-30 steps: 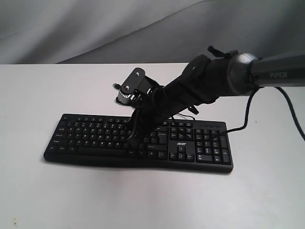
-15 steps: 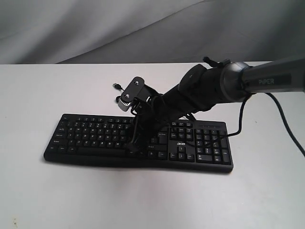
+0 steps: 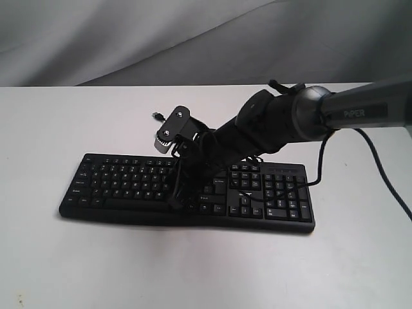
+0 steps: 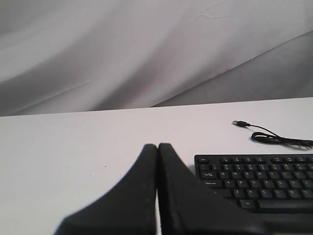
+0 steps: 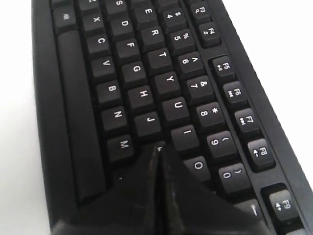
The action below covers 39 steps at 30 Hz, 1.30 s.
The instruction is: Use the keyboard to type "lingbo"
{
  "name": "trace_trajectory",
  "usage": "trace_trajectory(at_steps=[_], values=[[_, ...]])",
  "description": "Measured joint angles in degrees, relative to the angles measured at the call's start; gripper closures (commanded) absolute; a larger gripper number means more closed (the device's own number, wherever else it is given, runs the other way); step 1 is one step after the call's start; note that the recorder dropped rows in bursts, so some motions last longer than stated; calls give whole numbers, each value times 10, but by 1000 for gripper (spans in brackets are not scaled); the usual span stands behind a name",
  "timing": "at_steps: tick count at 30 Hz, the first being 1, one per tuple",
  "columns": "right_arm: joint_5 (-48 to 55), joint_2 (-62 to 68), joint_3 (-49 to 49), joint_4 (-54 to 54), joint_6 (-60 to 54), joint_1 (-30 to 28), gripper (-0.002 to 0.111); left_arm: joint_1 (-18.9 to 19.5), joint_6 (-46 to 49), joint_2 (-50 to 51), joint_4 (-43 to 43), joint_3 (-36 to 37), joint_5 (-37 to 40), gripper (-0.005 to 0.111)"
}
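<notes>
The black keyboard (image 3: 116, 180) lies flat on the white table, number pad to the right. My right gripper (image 3: 175, 202) reaches down onto its middle, jaws shut with nothing between them. In the right wrist view the shut tip (image 5: 160, 145) rests over the key spot between J, M, I and O on the keyboard (image 5: 142, 73); that key is mostly covered. My left gripper (image 4: 157, 146) is shut and empty, above bare table beside the keyboard's (image 4: 254, 178) Esc corner. The left arm does not show in the exterior view.
The thin black USB cable (image 4: 274, 138) lies coiled on the table behind the keyboard, its plug (image 3: 156, 116) loose. A grey cloth backdrop (image 3: 129, 38) hangs behind the table. The right arm's own cable (image 3: 386, 174) trails over the right side.
The right arm has come down a little, and its shut tip now sits nearer the keys.
</notes>
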Motion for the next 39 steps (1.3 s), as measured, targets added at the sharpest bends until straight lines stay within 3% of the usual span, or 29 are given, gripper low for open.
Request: trace_trajectory(at_steps=[21,39], values=[[-8,9,-1,1,-2,1,108,0,0,0,0,0,0,106],[-8,38,-66,8,17,19,108,0,0,0,0,0,0,106]])
